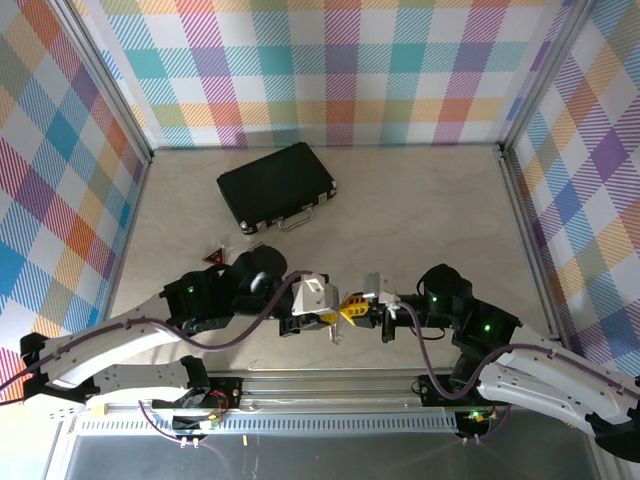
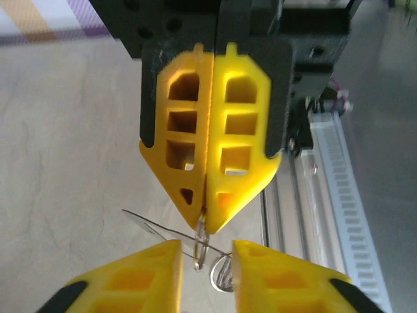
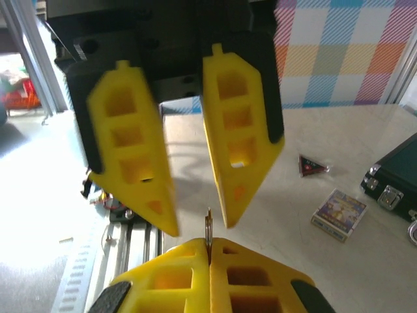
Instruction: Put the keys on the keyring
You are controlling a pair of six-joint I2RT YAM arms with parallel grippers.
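Top external: left gripper (image 1: 330,309) and right gripper (image 1: 376,314) meet tip to tip near front edge of pale table (image 1: 430,220). Something small and silver hangs between them. Black hard case with metal latches (image 1: 277,186) sits well behind.

Left wrist: right gripper's yellow jaws pressed together, pinching thin silver metal keyring (image 2: 202,242) seen edge-on. Flat silver key (image 2: 148,225) pokes out left, partly hidden. Left gripper's own jaws are cut off at the bottom.

Right wrist: left gripper's jaws moderately apart, flanking the ring, contact unclear.

Left end effector (image 2: 207,253) parted, right end effector (image 2: 206,212) shut — tips facing
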